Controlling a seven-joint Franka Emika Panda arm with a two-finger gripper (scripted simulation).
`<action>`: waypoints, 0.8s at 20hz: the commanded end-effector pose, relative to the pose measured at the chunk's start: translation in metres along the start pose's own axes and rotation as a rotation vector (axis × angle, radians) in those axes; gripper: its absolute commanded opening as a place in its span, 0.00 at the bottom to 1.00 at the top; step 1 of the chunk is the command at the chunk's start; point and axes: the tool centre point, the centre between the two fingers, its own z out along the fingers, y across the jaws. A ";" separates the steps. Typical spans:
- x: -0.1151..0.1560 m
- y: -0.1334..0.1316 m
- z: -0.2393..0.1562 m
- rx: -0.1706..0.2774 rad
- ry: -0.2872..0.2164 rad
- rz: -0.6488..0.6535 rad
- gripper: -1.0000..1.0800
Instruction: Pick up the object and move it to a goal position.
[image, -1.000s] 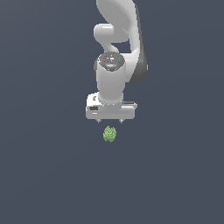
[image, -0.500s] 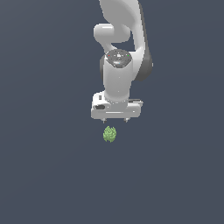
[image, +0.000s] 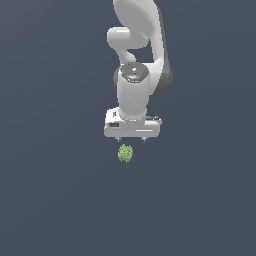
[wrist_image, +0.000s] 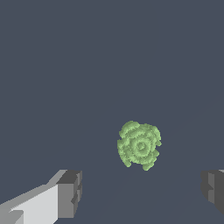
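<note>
The green lump (wrist_image: 139, 145) lies on the dark floor between the two spread fingers (wrist_image: 69, 194), touching neither.

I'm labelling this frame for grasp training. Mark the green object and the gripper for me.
green object (wrist_image: 139, 145), wrist view, centre of its leafy top.
gripper (image: 131, 139), exterior view, midway between the two finger tips, above the object.

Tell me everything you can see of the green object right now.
The green object is a small light-green, roundish lump with a bumpy, leafy surface; the wrist view shows ringed lobes around a centre. It lies on the plain dark surface, just below the open gripper, far narrower than the gap between the jaws. Nothing touches it.
</note>
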 end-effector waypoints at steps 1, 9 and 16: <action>-0.001 0.004 0.013 0.002 -0.004 0.037 0.96; -0.005 0.021 0.062 0.003 -0.017 0.186 0.96; -0.007 0.025 0.072 0.001 -0.021 0.216 0.96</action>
